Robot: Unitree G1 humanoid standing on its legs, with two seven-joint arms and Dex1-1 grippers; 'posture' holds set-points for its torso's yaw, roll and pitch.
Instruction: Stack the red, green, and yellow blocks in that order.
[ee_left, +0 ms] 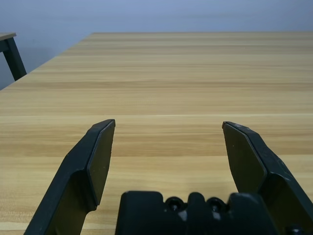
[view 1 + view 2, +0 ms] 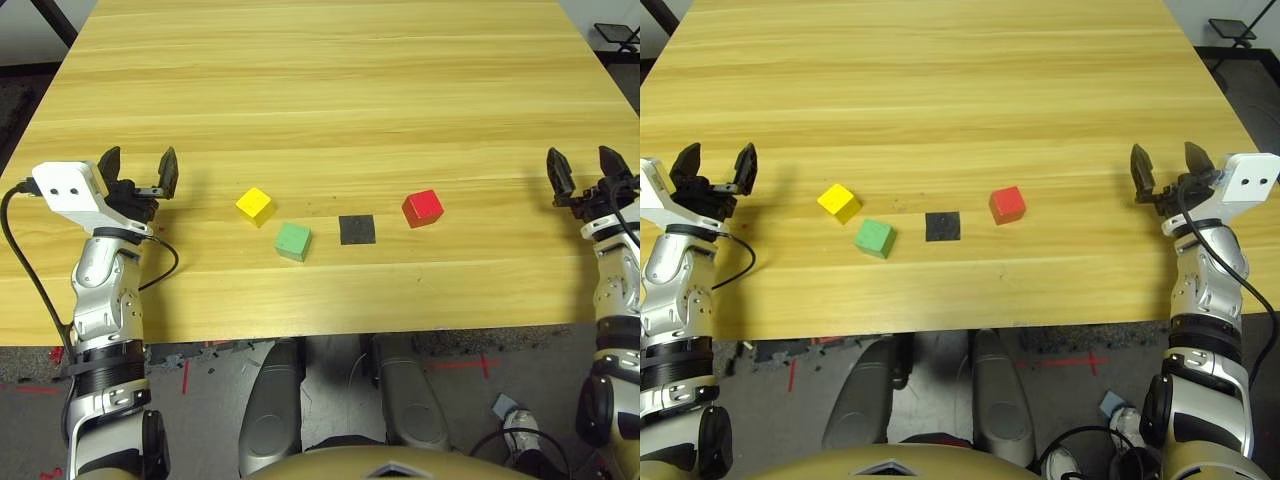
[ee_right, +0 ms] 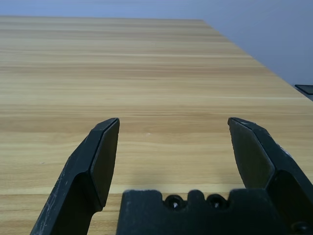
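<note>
Red, green and yellow blocks lie apart from one another on the light wooden desk (image 2: 330, 90), none stacked, in a loose row across the lower middle of the left eye frame. The yellow block (image 2: 255, 205) sits furthest toward frame left. The green block (image 2: 293, 241) lies just beside it, slightly lower and to the right, with a narrow strip of bare wood between them. The red block (image 2: 422, 208) stands toward frame right, level with the yellow one. Between the green and red blocks lies a flat black square patch (image 2: 357, 229), flush with the desk surface, close to both cubes but touching neither.

The left gripper (image 2: 139, 165) is at the left edge of the frame, over the desk's near left part, well apart from the yellow block. Its jaws are spread wide with nothing between them; the left wrist view shows the two black fingers (image 1: 93, 166) standing apart over bare wood grain. The right gripper (image 2: 1162, 165) is at the right side of the right eye frame, over the near right part of the desk, well apart from the red block. Its jaws are likewise spread wide and empty, and the right wrist view shows its fingers (image 3: 95, 161) parted above plain desk surface.
</note>
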